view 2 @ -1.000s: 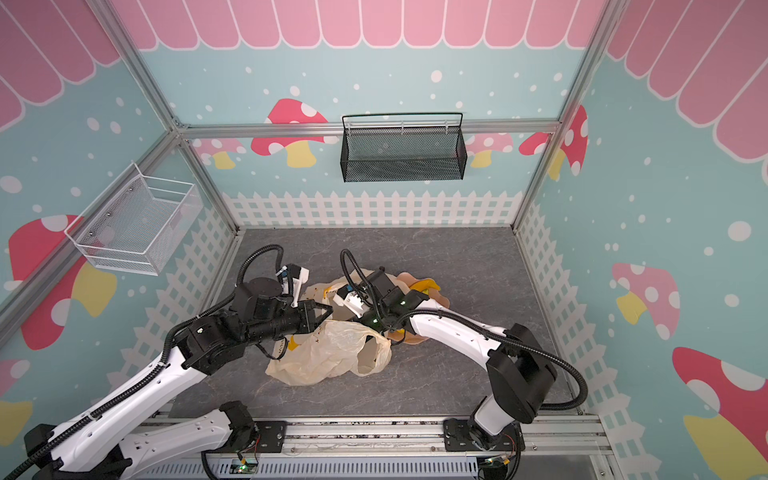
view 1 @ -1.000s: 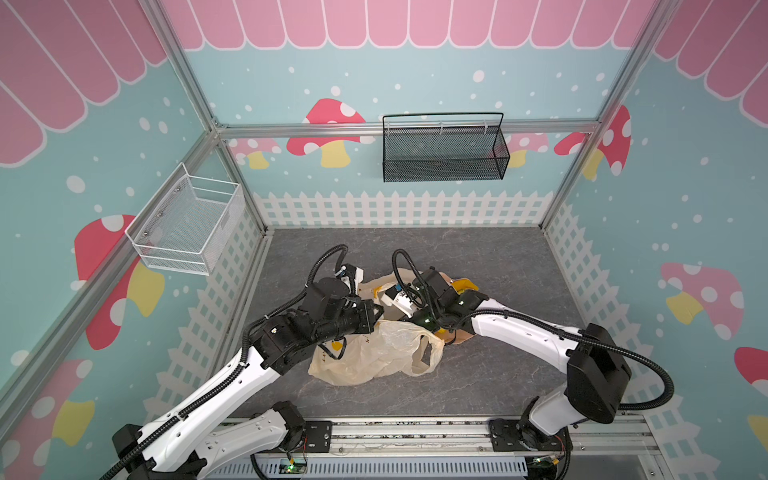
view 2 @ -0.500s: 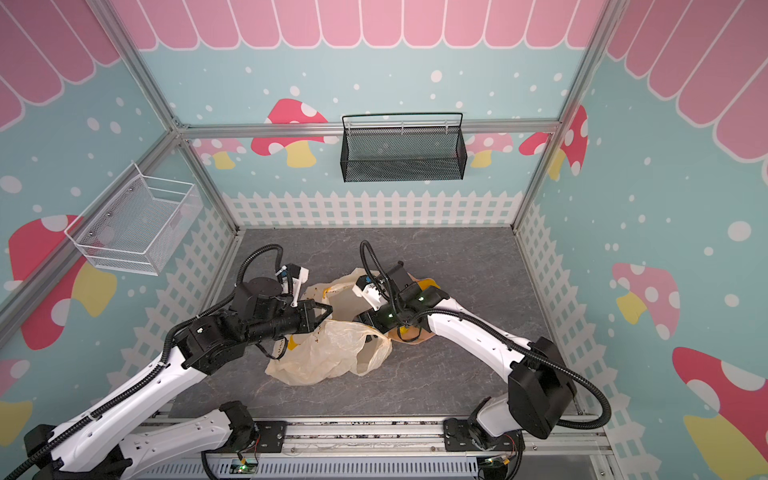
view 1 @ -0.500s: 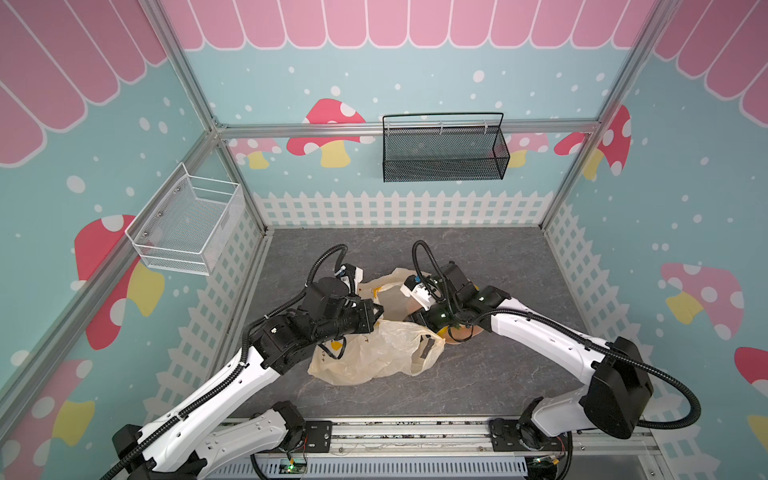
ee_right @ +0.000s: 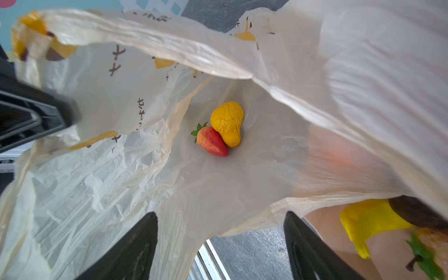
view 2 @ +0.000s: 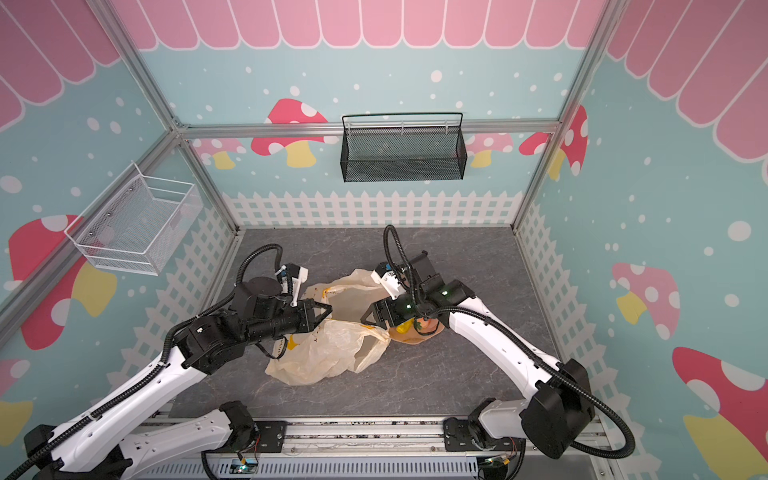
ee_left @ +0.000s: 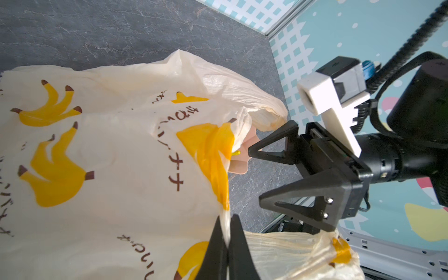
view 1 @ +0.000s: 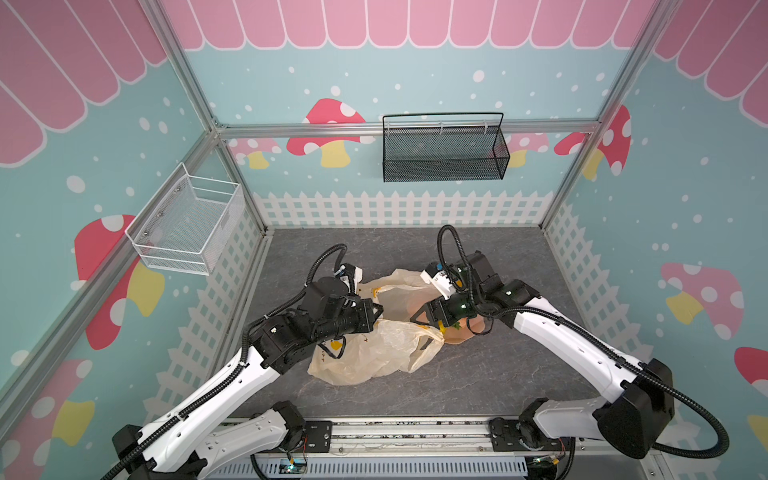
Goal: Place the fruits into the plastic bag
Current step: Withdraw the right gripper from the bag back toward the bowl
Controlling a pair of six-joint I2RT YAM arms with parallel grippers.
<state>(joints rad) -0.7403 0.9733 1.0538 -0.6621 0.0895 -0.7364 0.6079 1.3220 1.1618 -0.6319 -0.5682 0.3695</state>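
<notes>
Cream-yellow plastic bag (view 1: 374, 353) lies crumpled around the middle of the grey stone-look table (view 1: 498, 374), a touch toward the left edge, with its mouth facing the table's right edge. The print is yellow banana bunches plus brown Japanese lettering (ee_left: 176, 169). From the left wrist camera I can pick out ナナ turned sideways, but the other characters are too creased for me to read. No brand name I can make out anywhere.

Left gripper (ee_left: 226, 244) is clamped tight on the rim of the bag, with the thin film pinched between its two black fingers, so that side of the opening is lifted. Right gripper (ee_left: 254, 175) is spread wide with nothing in it, hovering right at the mouth of the bag.

Looking in through the right wrist camera, two fruits already lie on the bottom of the bag. They're a red strawberry (ee_right: 212, 143) with a green top and a wrinkly yellow-orange fruit (ee_right: 228, 122), touching each other.

Just beside the opening, on the side toward the table's right edge, a pink plate (ee_left: 242, 164) holds more. There's a yellow banana (ee_right: 368, 221), a dark brown piece (ee_right: 417, 213) right against it, and a leafy green bit (ee_right: 424, 261) that's too blurry to name. In both top views the plate is mostly hidden under the right arm.
</notes>
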